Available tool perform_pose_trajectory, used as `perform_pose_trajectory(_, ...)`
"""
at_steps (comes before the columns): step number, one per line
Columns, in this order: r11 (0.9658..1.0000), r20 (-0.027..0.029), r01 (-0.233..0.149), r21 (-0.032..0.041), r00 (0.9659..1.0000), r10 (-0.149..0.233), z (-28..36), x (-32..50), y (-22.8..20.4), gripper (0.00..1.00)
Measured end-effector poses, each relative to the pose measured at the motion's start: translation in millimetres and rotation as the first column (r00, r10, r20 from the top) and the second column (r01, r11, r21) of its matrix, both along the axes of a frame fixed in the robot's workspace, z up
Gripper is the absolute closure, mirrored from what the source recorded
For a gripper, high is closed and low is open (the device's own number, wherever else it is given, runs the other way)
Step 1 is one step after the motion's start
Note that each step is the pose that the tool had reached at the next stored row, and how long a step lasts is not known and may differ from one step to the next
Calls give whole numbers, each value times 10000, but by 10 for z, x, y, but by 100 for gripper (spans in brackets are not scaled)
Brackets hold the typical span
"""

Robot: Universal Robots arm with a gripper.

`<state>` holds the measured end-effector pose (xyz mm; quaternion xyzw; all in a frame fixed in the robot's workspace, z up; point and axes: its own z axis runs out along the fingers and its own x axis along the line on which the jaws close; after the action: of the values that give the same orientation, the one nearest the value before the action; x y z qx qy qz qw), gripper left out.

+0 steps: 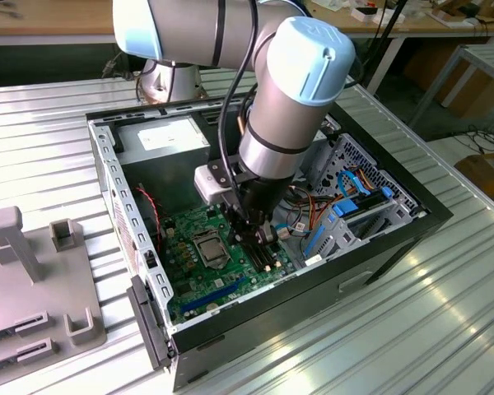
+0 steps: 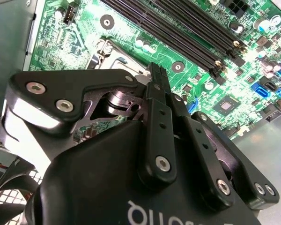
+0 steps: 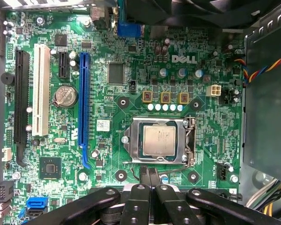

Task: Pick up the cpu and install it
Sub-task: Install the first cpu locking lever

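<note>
Motherboard [image 3: 131, 70] with socketed cpu [image 3: 159, 142]

The cpu [image 3: 160, 141] is a small, flat, square chip with a silver metal top plate. In the first wrist view it lies flat and square inside the metal socket frame [image 3: 131, 140] on the green motherboard [image 3: 103, 98]. In the exterior view it sits in the socket near the board centre [image 1: 212, 247].
</note>
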<state>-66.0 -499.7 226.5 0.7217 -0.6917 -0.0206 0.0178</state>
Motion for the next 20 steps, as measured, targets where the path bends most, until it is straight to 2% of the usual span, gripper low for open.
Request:
perform_pose_trajectory(9,10000,77,0,1,10000,0,-50,-28,-19,89)
perform_pose_trajectory(14,10000,91,1,-2,10000,-1,-60,-30,-56,89)
perform_pose_trajectory(20,10000,117,-1,-2,9999,1,-90,-34,-58,89)
